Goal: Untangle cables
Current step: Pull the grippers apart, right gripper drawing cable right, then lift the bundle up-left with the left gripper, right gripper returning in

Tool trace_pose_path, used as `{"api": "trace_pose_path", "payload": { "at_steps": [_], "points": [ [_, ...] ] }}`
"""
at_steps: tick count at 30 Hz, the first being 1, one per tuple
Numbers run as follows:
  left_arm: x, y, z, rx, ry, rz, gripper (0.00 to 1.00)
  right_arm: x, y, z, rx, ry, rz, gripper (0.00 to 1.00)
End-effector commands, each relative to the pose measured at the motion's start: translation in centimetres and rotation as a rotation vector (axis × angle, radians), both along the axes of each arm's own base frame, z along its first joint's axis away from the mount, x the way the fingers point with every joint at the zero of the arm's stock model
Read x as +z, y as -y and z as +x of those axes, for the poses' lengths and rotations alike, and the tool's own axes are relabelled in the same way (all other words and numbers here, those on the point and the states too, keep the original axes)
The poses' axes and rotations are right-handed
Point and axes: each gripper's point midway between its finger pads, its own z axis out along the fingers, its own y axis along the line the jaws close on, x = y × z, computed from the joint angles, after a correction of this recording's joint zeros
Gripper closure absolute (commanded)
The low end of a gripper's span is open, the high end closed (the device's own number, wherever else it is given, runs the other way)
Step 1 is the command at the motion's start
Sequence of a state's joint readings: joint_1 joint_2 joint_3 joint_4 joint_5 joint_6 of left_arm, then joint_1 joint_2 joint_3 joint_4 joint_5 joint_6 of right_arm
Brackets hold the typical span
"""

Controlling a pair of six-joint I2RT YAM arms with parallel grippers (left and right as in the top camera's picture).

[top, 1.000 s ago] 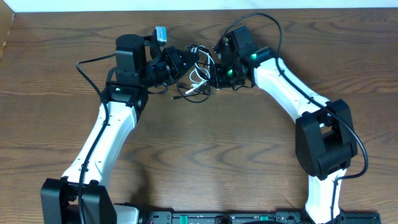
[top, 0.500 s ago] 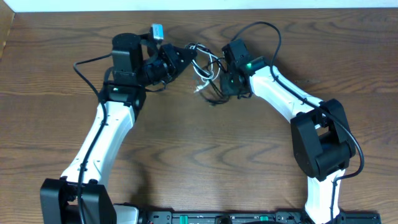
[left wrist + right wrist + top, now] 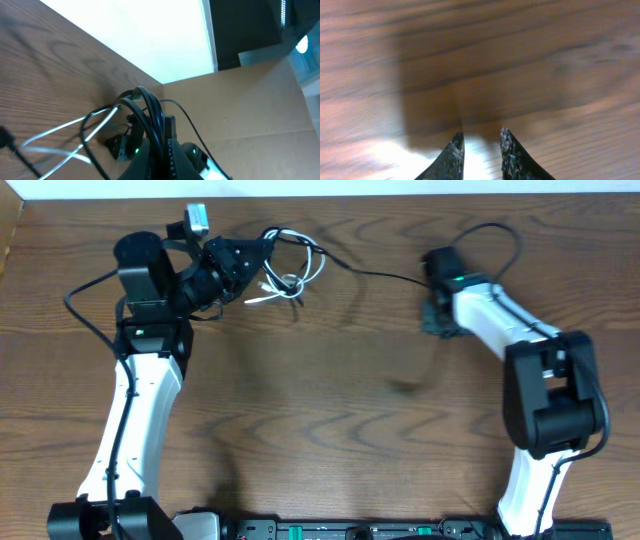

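Observation:
My left gripper (image 3: 254,258) is at the back left, shut on looped strands of the black cable (image 3: 380,273). In the left wrist view those black loops (image 3: 150,112) run down between its fingers (image 3: 175,157). The white cable (image 3: 288,278) hangs in loops off the same bundle, and its strands (image 3: 60,131) trail away to the left. From the bundle one black strand runs straight and taut to my right gripper (image 3: 435,320) at the back right. In the right wrist view that gripper's tips (image 3: 481,137) stand slightly apart over bare wood, with no cable showing between them.
The wooden table (image 3: 330,410) ends at a white wall along the back edge (image 3: 400,192). The thick black arm wires loop off both arms, one (image 3: 85,285) at the left and one (image 3: 500,235) at the right. A cardboard panel (image 3: 250,100) stands beyond the table.
The grippers have pulled apart: the left arm swung left with the cable bundle and the right arm moved right. One black strand is now drawn out straight between them.

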State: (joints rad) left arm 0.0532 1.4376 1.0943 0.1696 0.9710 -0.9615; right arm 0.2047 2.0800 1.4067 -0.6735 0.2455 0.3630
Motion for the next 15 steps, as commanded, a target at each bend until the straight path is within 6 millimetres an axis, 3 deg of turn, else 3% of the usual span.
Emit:
{"api": "trace_pose_path", "payload": {
  "at_steps": [1,5,11,15],
  "points": [
    [1.3,0.7,-1.1,-0.071,0.06,0.006,0.92,0.2,4.7,-0.3,-0.088,-0.006,-0.043,0.79],
    [1.2,1.1,-1.5,-0.105,0.084,0.025,0.93,0.0,6.8,0.0,-0.118,-0.005,0.021,0.76],
    [-0.4,3.5,-2.8,-0.192,0.119,0.107,0.93,0.1,5.9,1.4,-0.03,0.038,0.314,0.77],
    [-1.7,5.6,-4.0,-0.274,0.171,0.19,0.93,0.9,4.4,2.1,0.085,0.076,0.45,0.98]
  ]
}}
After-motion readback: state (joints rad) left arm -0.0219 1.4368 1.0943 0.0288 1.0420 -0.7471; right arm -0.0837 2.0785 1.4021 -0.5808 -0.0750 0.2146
